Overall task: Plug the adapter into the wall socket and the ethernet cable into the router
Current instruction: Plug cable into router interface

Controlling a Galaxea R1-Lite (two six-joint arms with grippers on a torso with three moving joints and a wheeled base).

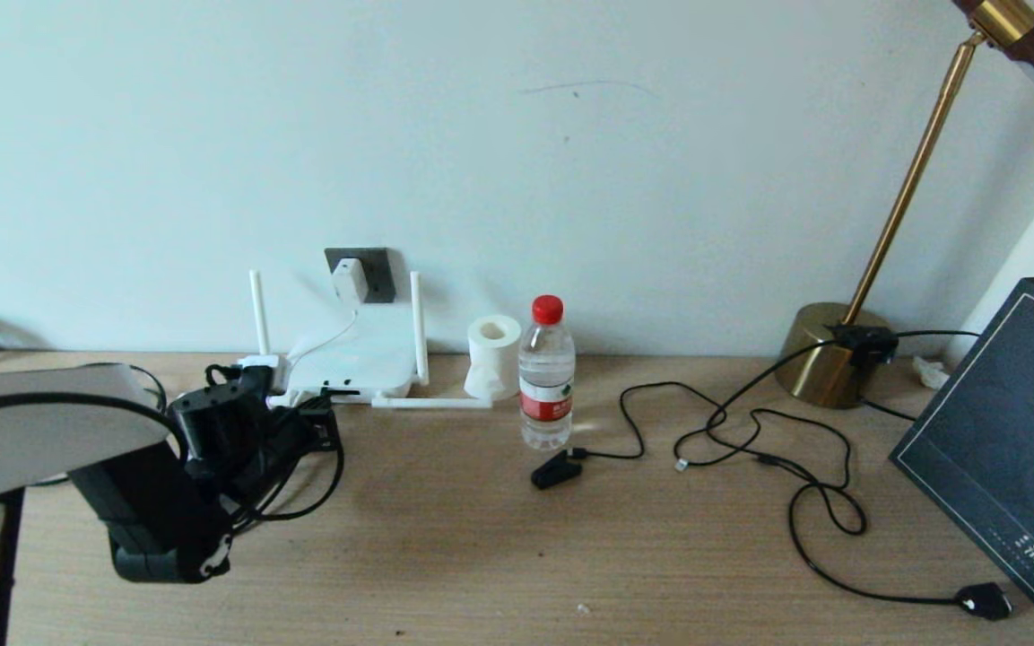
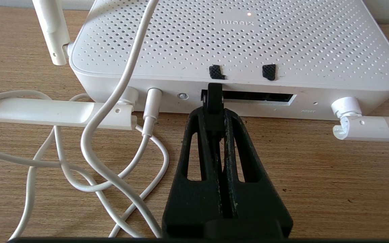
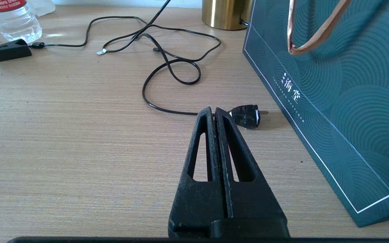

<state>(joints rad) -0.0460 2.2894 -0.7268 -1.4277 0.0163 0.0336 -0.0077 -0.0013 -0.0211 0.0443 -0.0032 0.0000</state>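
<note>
Nearest the head camera, low on the left: the left arm, bulky and black, with the left gripper (image 2: 214,111) reaching to the router (image 1: 351,363). Pinched between its two fingers, nearly closed, the black connector of the ethernet cable (image 2: 214,98), tip at the left end of the dark port slot (image 2: 260,98); whether fully seated, cannot tell. One loop of the black cable hanging beside the arm in the head view.

One router, flat, white, perforated on top, against the wall. Four antennas: two upright in the head view, two folded flat along the desk (image 1: 445,538) in front. Two small black patches on its top edge above the slot. One white barrel plug (image 2: 152,104) in a round jack just beside the slot, its thin white cord coiled on the wood.

One adapter (image 1: 348,280), white, seated in the single dark grey wall socket (image 1: 377,269) above the router, cord dropping to the router.

Right gripper (image 3: 213,113) over bare desk on the right, fingers pressed together, holding nothing, just beside one chunky black plug (image 3: 246,116) with two pins. One thin black cord (image 1: 803,502) looping across the desk. One small black clip-like block (image 1: 555,469), one water bottle (image 1: 546,377) with a red cap, one toilet roll (image 1: 493,356), one brass lamp (image 1: 826,363), one dark teal bag (image 1: 1010,431).
</note>
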